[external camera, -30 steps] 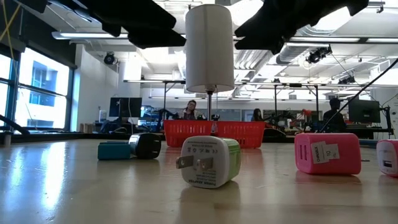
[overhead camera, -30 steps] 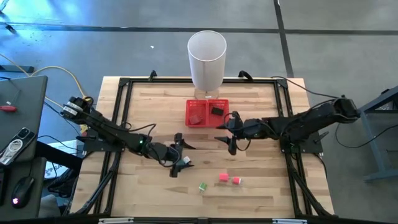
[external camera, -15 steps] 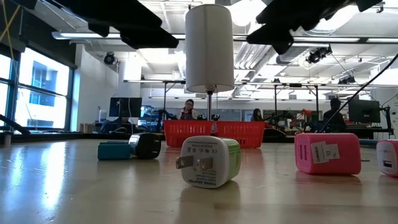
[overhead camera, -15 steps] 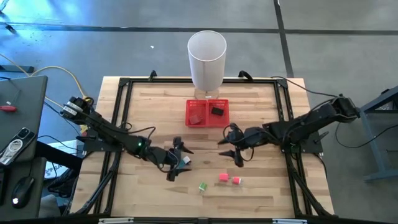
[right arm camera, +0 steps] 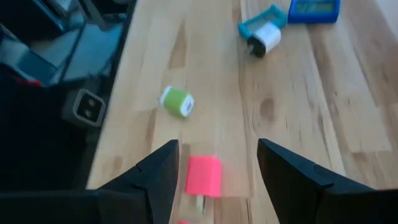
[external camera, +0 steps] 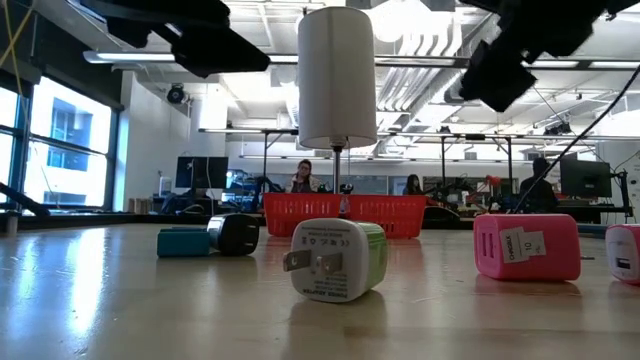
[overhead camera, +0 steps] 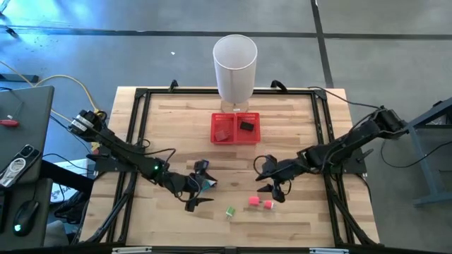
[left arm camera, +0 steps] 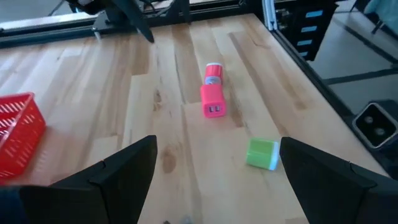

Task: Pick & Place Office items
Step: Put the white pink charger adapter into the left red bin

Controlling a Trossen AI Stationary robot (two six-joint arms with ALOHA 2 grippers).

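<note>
We see the right gripper [overhead camera: 272, 185] hanging above the pink charger [right arm camera: 203, 175], fingers spread and empty. The left gripper [overhead camera: 198, 190] hovers with fingers parted over the teal-white piece [right arm camera: 262, 32] and blue block [right arm camera: 314, 7]. The green-white plug [external camera: 336, 259] lies near the table's front edge. Two pieces sit in the red mesh tray [overhead camera: 236, 140].

Setting is reading as an open-plan robotics lab or workshop. The wooden table [overhead camera: 233, 152] is sitting in a black metal frame [overhead camera: 138, 106] on a grey concrete floor [overhead camera: 141, 49]. Beyond it, exposed ceiling ducts [external camera: 420, 95] are running overhead, people [external camera: 303, 176] are sitting at benches, and monitors [external camera: 583, 178] are standing at 3 o'clock.
</note>
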